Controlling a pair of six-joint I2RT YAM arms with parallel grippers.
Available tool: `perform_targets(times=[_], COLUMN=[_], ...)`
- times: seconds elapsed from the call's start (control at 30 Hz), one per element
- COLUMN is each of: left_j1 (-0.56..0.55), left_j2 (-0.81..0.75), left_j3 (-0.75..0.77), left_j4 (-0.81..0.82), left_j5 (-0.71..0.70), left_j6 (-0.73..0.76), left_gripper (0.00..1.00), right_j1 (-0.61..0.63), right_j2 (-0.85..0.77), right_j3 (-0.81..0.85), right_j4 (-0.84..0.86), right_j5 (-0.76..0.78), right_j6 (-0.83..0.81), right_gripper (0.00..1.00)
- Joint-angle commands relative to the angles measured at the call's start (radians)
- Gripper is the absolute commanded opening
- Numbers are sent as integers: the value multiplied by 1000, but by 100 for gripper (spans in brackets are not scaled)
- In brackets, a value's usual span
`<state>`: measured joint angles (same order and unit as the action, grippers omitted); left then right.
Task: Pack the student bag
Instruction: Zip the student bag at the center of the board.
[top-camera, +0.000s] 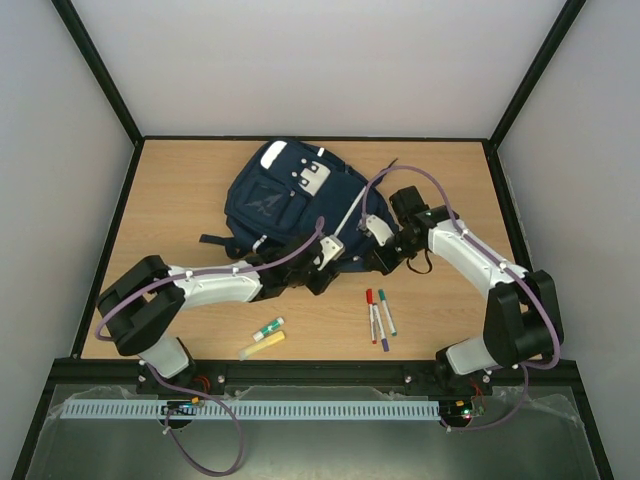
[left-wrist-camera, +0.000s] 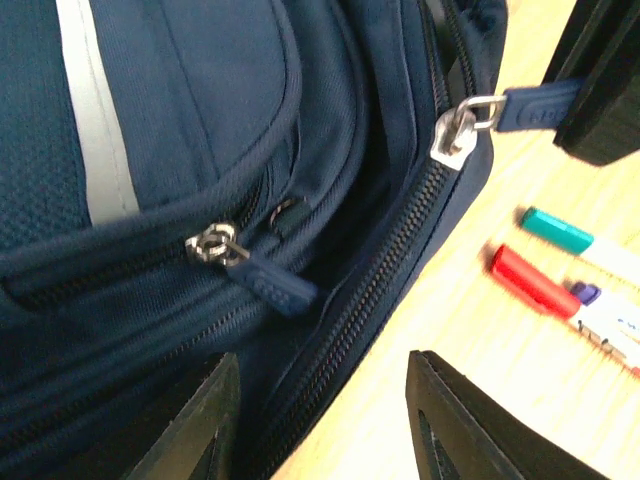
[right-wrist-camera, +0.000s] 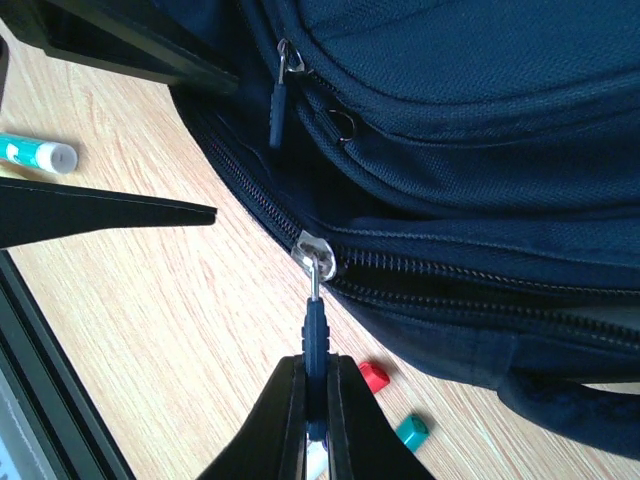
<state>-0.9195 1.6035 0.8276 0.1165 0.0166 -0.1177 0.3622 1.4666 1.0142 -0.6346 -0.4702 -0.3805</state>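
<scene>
The student bag (top-camera: 285, 200) lies flat on the wooden table, navy with a white stripe; its zipped near edge fills both wrist views (left-wrist-camera: 200, 150) (right-wrist-camera: 460, 120). My right gripper (right-wrist-camera: 316, 368) (top-camera: 378, 262) is shut on the blue zip pull (right-wrist-camera: 316, 330) of the main zip, whose silver slider (right-wrist-camera: 315, 250) sits at the bag's edge. The left wrist view shows that same pull (left-wrist-camera: 535, 105) pinched in black fingers. My left gripper (left-wrist-camera: 320, 365) (top-camera: 322, 265) is open, straddling the bag's lower seam and holding nothing. A second zip pull (left-wrist-camera: 270, 285) hangs loose on a smaller pocket.
Three markers, red (top-camera: 371, 312), purple (top-camera: 380, 328) and green (top-camera: 387, 312), lie on the table just in front of the bag. A glue stick (top-camera: 267, 329) and a yellow highlighter (top-camera: 262, 345) lie nearer the left arm. Black frame rails border the table.
</scene>
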Motion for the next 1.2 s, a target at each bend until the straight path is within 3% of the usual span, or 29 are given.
perform_targets(times=[0.0,0.23,0.4,0.47,0.6,0.77,1.17], left_j1=[1,1,1,2,2,5,3], left_j2=[-19,28,78,76,36,-38,-208], left_j3=[2,63,84,79,64,29,-122], left_j4=[98,112,122,129,114,54,-48], left_j5=[-14,64,76,69,60,26,-109], left_j6=[41,90,103,99,93,94,-11], left_gripper=[49,50,44,39,19,3,2], right_j1=[-1,-1,-1,-1,-16,-130,-331], right_j2=[-43,-51,-54,-52,-31,39,159], right_j3=[39,52,63,62,47,54,121], right_j4=[-90,-108,-119,-119,-110,-106,-90], right_j5=[-3,-27,-35,-24,19,23,102], right_j6=[-23,-28,-26,-27,-21,-30,-125], right_gripper=[1,1,1,1,1,1,1])
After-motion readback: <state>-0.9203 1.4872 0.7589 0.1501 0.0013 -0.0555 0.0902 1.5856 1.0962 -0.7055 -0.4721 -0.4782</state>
